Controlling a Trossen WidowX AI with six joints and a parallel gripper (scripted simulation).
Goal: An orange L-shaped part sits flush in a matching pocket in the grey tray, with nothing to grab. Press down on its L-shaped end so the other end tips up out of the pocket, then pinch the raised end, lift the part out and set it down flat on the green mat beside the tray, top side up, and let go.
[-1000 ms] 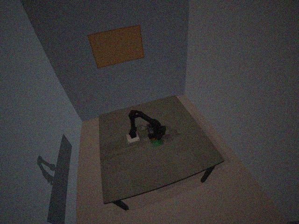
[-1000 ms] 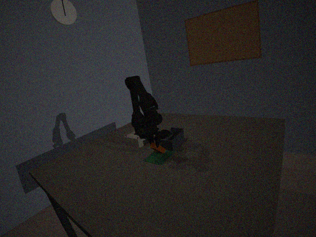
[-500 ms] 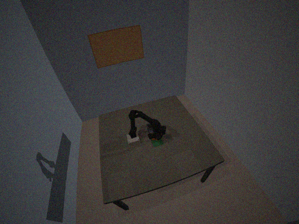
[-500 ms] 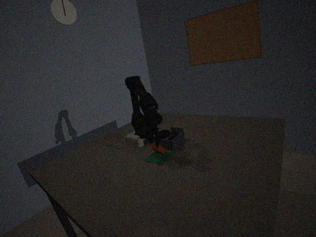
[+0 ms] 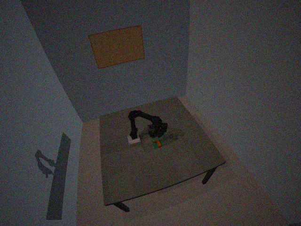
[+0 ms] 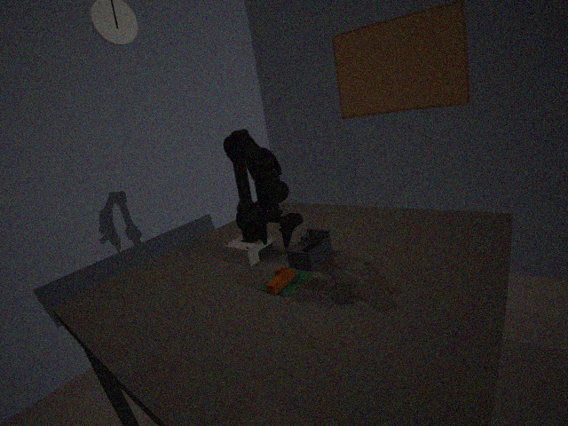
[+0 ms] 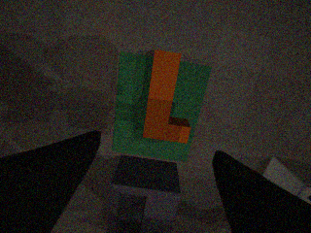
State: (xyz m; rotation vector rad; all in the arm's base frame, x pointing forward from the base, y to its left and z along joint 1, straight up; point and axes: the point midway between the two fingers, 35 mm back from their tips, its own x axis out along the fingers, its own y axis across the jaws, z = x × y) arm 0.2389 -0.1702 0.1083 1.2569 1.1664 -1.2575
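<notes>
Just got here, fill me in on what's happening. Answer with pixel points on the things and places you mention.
A black robot arm (image 5: 142, 115) (image 6: 259, 165) has its gripper (image 6: 275, 242) (image 7: 157, 147) open, holding nothing. The orange L-shaped part (image 5: 158, 143) (image 6: 280, 280) (image 7: 160, 94) lies on the green mat (image 5: 154, 146) (image 6: 293, 287) (image 7: 191, 92) beside the grey tray (image 6: 304, 260) (image 7: 146, 175). It looks as though the part has been set down and let go.

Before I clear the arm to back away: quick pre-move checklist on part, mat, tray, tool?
- Part on green mat: ok
- Part lying flat, not tipped: ok
- Tool open: ok
- Part free of the fingers: ok
- Grey tray beside mat, not under part: ok
- Intended top side up: cannot tell
</notes>
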